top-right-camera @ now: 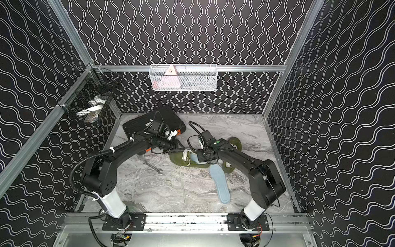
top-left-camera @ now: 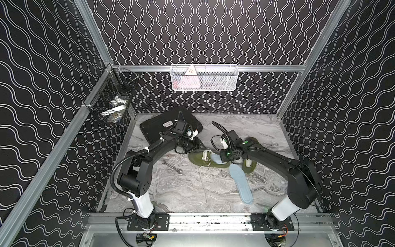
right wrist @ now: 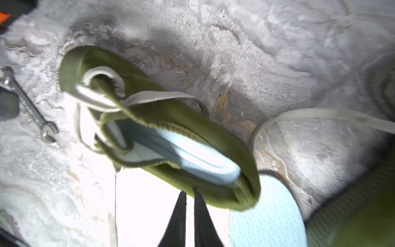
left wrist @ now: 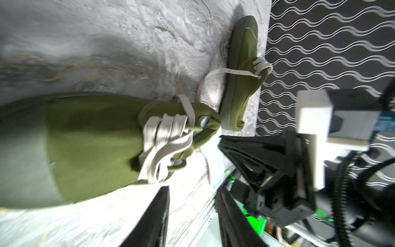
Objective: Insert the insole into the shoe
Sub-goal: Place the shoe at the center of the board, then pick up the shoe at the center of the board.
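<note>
An olive green shoe (top-left-camera: pixel 198 161) (right wrist: pixel 192 119) with white laces lies mid-table, toe to the left. A light blue insole (right wrist: pixel 181 154) lies inside it and shows through the opening (top-left-camera: pixel 217 158). Another light blue insole (top-left-camera: pixel 240 184) lies loose on the table in front, its end by the shoe's heel. My left gripper (left wrist: pixel 192 192) is open with nothing between its fingers, just behind the toe (top-left-camera: pixel 202 147). My right gripper (right wrist: pixel 189 190) is shut to a thin slit, its tips above the table by the outer wall of the shoe near the heel.
A second green shoe (top-left-camera: pixel 252 169) (left wrist: pixel 241 70) lies behind and under the right arm. A wrench (top-left-camera: pixel 172 166) lies left of the shoe, and a black case (top-left-camera: pixel 168 126) sits at the back left. A long lace (top-left-camera: pixel 203 181) trails forward. Wire baskets (top-left-camera: pixel 204 78) (top-left-camera: pixel 113 98) hang on the walls.
</note>
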You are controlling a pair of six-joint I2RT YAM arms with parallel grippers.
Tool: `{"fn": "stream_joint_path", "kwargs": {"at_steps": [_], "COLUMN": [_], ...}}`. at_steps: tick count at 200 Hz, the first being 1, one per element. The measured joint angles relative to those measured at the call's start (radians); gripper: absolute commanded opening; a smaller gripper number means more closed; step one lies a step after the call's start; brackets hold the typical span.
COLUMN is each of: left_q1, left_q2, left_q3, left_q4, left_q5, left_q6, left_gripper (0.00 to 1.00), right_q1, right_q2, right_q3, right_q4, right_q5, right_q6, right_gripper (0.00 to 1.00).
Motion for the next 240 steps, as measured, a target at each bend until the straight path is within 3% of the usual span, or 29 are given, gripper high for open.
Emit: {"fn": "stream_joint_path", "kwargs": {"at_steps": [28, 59, 96, 129, 183, 240], "left_q1": [-0.056, -0.19, -0.238, -0.254, -0.318, -0.348], "left_q2": [-0.048, -0.067, -0.062, -0.043, 0.115, 0.206], "left_q3": [0.04, 0.119, 0.153, 0.153, 0.232, 0.268], "left_q4": [-0.116, -0.193, -0.225, -0.224, -0.267, -0.267], "left_q5": [-0.141, -0.301, -0.327, -0.243, -0.252, -0.383], "left_q6": [0.156, 0.434, 0.776, 1.047, 1.308, 1.439], "left_gripper": [0.46, 0.47, 0.46, 0.46, 0.47, 0.49], "right_q1": [-0.003, -0.028, -0.11, -0.178, -0.243, -0.279], "right_q2": [-0.034, -0.102, -0.175, -0.209, -0.212, -0.208], "right_q3": [-0.014, -0.049, -0.095, -0.109, -0.117, -0.132], "right_q4": [-0.029, -0.042, -0.064, -0.066, -0.069, -0.074], "right_q5": [0.014, 0.032, 0.032, 0.002, -0.03, -0.034], "right_q6": [0.003, 0.007, 0.011, 0.011, 0.006, -0.02], "right_gripper": [0.15, 0.17, 0.19, 0.21, 0.21, 0.21]}}
